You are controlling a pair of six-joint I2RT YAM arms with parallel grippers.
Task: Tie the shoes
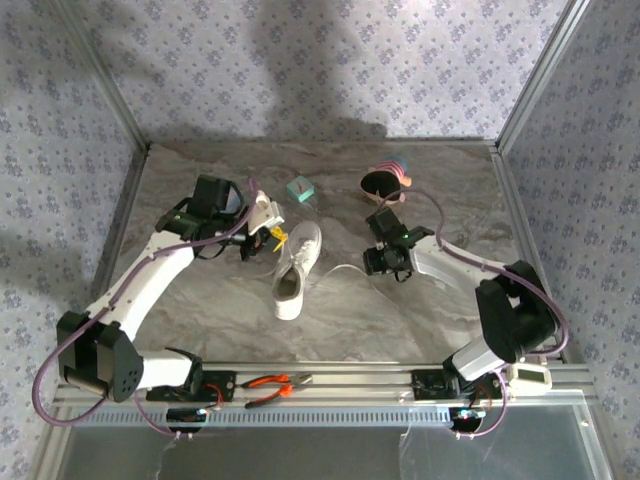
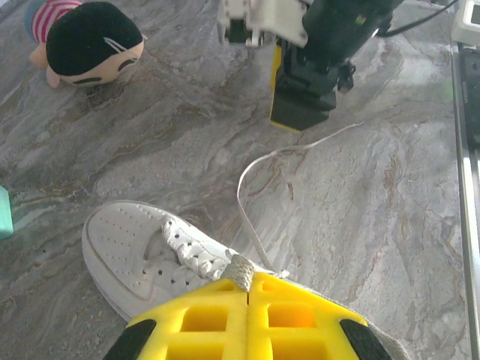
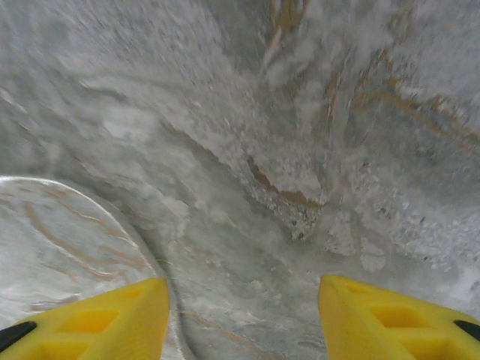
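The white shoe [image 1: 297, 268] lies on the marble table, toe pointing away from the arm bases. In the left wrist view the shoe [image 2: 146, 255] sits just beyond my yellow fingers. My left gripper [image 2: 249, 283] is shut on a bunched bit of white lace [image 2: 244, 268] at the shoe's lace-up area, and from above the left gripper [image 1: 276, 236] stands at the shoe's toe end. A loose lace [image 2: 259, 169] trails across the table toward my right gripper [image 2: 301, 112]. The right gripper [image 3: 244, 289] hovers low over bare marble, open, with nothing between its fingers; from above, the right gripper [image 1: 385, 262] is right of the shoe.
A dark-haired plush toy [image 1: 385, 178] with a pink and blue rim lies at the back, and a teal block [image 1: 300, 188] lies left of it. Orange-handled pliers [image 1: 275, 384] rest on the front rail. Patterned walls close in the table's left, right and far sides.
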